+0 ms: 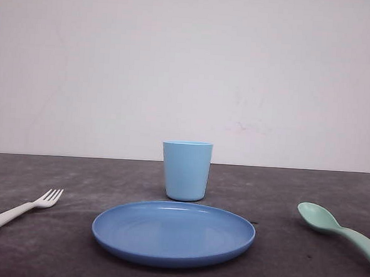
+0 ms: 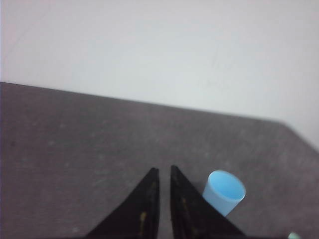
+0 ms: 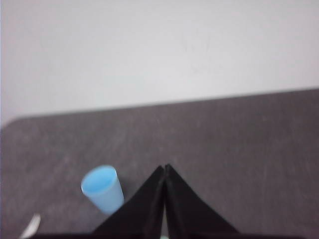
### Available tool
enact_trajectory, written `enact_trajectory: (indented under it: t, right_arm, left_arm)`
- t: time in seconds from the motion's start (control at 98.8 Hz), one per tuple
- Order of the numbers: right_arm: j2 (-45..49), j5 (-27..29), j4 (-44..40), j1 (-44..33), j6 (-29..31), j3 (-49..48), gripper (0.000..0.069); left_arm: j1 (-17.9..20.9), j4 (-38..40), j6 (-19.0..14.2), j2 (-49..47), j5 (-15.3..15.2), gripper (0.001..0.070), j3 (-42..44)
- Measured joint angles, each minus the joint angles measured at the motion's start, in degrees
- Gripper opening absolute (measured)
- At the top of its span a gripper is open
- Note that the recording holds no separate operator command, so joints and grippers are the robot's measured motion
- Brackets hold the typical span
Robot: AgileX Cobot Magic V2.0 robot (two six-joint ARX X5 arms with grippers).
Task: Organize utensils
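The left tool (image 2: 160,172) has its fingers drawn fully together, no slit between the tips, and nothing is held in it. The right tool (image 3: 165,168) is pressed fully closed, tips meeting, likewise empty. Both hang above the dark worktop (image 1: 282,188), well clear of anything.

Taking the blue plate (image 1: 173,233) as the landmark: the light blue cup (image 1: 186,170) stands upright just behind it. The white fork (image 1: 18,212) lies flat on the worktop well out to the plate's left, tines toward the back. The mint-green spoon (image 1: 339,230) lies well out to the plate's right, its bowl nearest the plate and facing up, its handle running off toward the near right edge of the front view.

Nothing has been picked up yet, so the risks all lie in the first grasps. Both utensils are thin, light and flat on the surface; a tool coming down closed or barely parted would likely push one along the worktop rather than straddle it. The handles probably sit close to the near edge, so a nudge could send one off. A pinch on the spoon's curved bowl may slip or flip it. Carrying either piece toward the plate, a low path could knock the cup over.
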Motion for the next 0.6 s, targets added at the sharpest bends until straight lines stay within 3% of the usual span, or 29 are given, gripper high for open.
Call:
enact_trajectory:
  t: [0.233,0.314,0.597]
  right_arm:
    - [13.90,1.75,-6.34,0.00,-4.24,1.36,0.0000]
    - [18.29,3.93,-7.98,0.00,-6.03,1.33,0.0000]
    - [26.40,5.88,-9.05,0.00,-8.87,1.31,0.0000]
  left_arm:
    - [-0.09,-5.31,6.47,11.93,-0.09,0.0014,4.57]
    - [-0.17,-7.45,7.93,15.30,-1.49,0.0014,4.57]
    - [-0.17,-9.14,9.44,21.90,-5.77,0.0014,4.52]
